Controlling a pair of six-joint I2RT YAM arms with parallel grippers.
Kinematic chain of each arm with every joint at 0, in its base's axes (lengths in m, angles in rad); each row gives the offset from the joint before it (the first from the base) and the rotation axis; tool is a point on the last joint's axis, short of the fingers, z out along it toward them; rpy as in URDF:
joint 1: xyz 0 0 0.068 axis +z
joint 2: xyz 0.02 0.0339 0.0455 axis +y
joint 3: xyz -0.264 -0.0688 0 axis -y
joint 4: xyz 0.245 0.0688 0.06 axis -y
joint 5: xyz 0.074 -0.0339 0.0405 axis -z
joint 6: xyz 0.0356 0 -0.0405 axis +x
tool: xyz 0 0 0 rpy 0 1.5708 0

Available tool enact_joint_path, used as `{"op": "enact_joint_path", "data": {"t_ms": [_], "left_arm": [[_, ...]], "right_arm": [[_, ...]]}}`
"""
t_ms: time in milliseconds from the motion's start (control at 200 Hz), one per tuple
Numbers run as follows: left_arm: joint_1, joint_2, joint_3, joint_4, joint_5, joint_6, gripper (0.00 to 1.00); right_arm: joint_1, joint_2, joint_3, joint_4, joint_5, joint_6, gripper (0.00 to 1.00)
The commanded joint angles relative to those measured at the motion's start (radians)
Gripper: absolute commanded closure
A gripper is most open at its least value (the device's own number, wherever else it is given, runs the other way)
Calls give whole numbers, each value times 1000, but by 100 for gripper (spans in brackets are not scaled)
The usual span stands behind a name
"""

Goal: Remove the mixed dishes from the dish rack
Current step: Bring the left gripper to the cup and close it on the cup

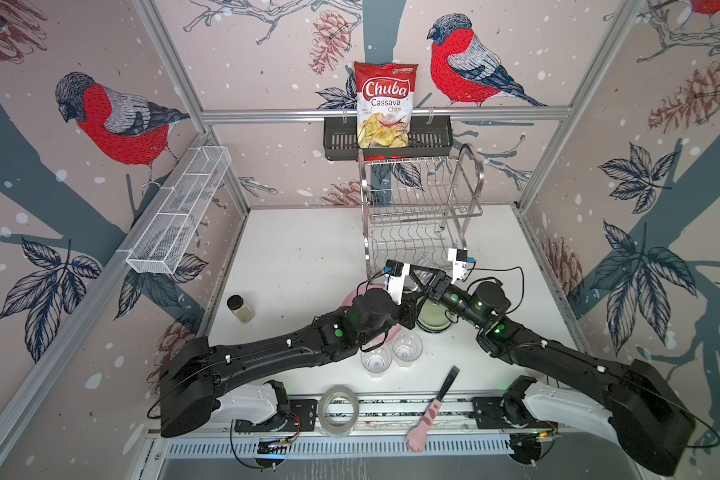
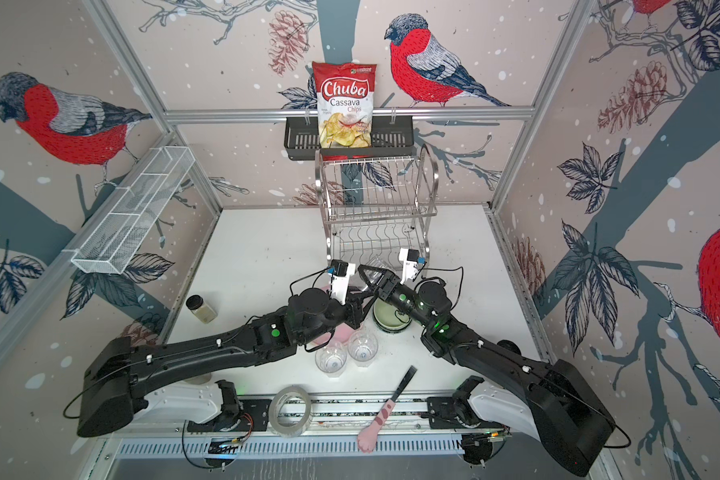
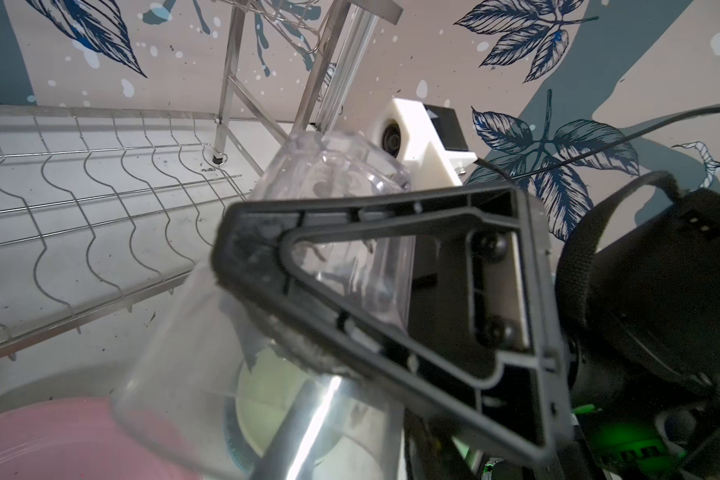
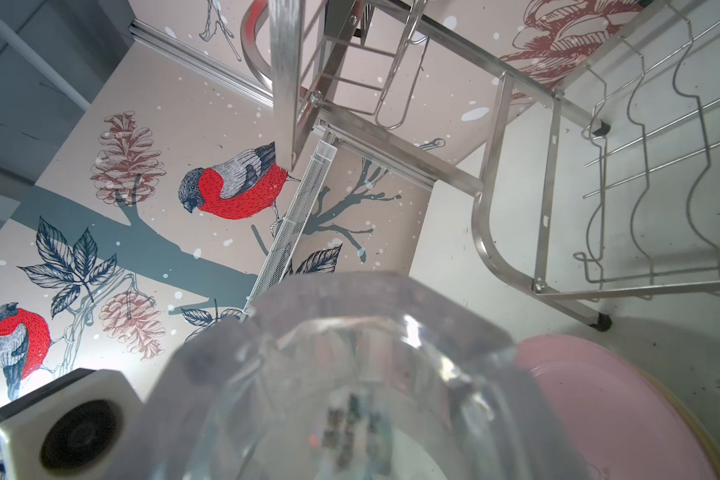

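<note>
While the right gripper (image 1: 417,275) clamps its black fingers (image 3: 262,253) on the sides of a clear glass (image 3: 337,178), that glass hangs tilted just in front of the near edge of the dish rack (image 1: 422,208), off the table (image 1: 300,257). Just left of it is the left gripper (image 1: 410,306). Its fingers cannot be made out clearly under the wrist in either top view, so their width and any contact with the glass cannot be told. Beneath the two grippers lie a pink plate (image 1: 350,298) and, to its right, a pale green bowl (image 1: 432,323). Nearer, a second glass (image 1: 376,360) and a third glass (image 1: 407,348) stand side by side.
</note>
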Motion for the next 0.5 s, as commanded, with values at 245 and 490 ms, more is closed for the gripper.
{"op": "enact_joint_path", "data": {"t_ms": [245,490], "left_arm": [[33,-20,2,154,-72,17,92],[45,-73,-6,106,-69,28,100]], "right_arm": [[58,-26,-11,94,-15,28,96],[54,-72,15,20,28,-13,79]]}}
